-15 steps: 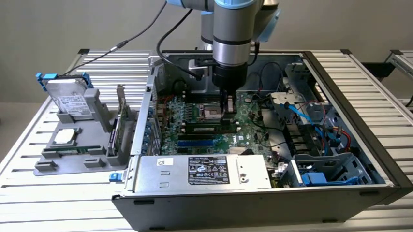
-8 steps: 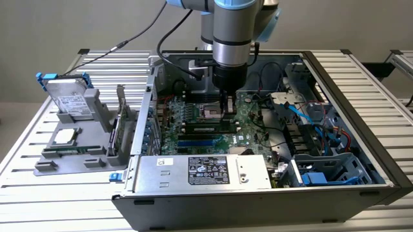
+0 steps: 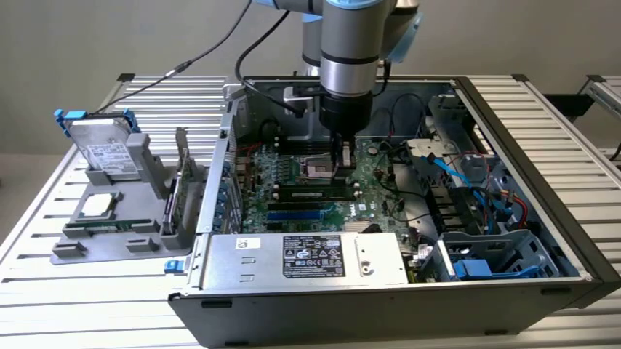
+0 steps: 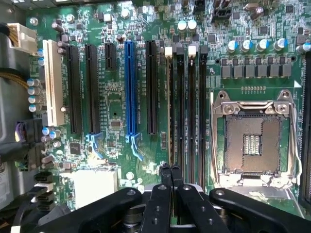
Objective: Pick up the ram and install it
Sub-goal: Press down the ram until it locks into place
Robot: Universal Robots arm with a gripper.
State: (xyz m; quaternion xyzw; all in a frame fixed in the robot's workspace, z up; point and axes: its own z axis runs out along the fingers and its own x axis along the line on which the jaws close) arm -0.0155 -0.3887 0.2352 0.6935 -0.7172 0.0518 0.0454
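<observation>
Grey plastic parts tray (image 3: 105, 243) sits at the exterior view's left on the slatted metal table (image 3: 58, 305), w/ a silver hard drive (image 3: 102, 149) standing in it. Further right, open black PC case (image 3: 388, 305), green motherboard (image 3: 379, 174) inside. Long thin green ram (image 3: 313, 194) w/ black chips lies seated in a black slot near board centre. Black two-finger tool (image 3: 339, 166) hangs just above the board beside the ram, fingers pressed together, holding nothing. Wrist view: tool (image 4: 170, 170) tips over the slot row.
</observation>
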